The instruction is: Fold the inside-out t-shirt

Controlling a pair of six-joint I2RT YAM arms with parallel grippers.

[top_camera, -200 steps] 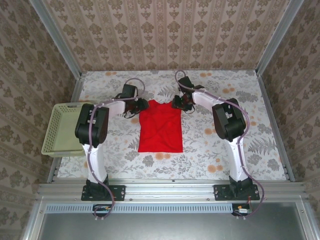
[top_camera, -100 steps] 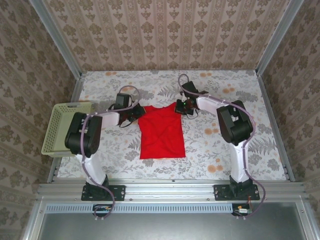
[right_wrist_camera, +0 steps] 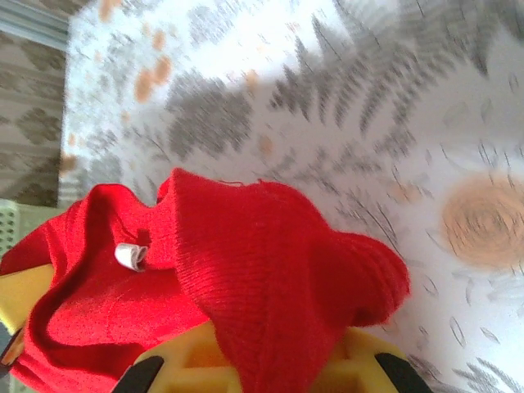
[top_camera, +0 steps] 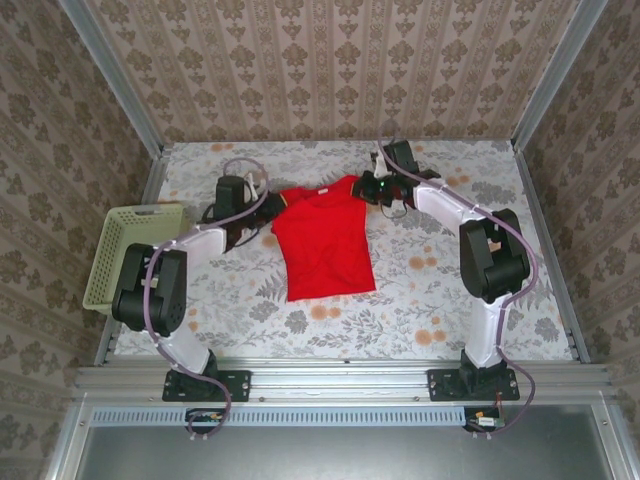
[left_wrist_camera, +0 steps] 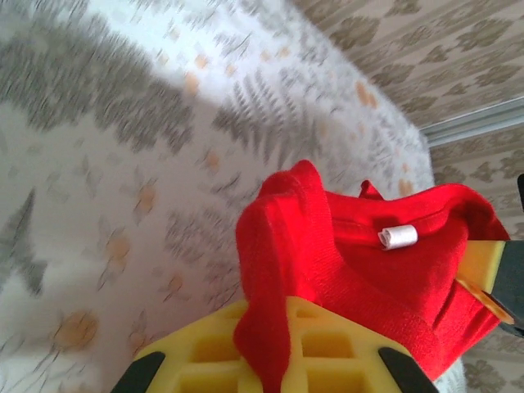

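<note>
Left gripper (top_camera: 266, 212) jaws clamped on one shoulder of the inside-out t-shirt (top_camera: 325, 240), right gripper (top_camera: 370, 188) jaws clamped on the other. A second ago both stood partly apart. Shirt since hauled toward frame top, collar raised, hem trailing mid-worktop (top_camera: 440, 290). Likely a straightening pull before folding.

Bright even light, faint shadows, sharp overhead view, wrist views blur the tablecloth (left_wrist_camera: 98, 123), t-shirt (right_wrist_camera: 270, 270) sharp.
</note>
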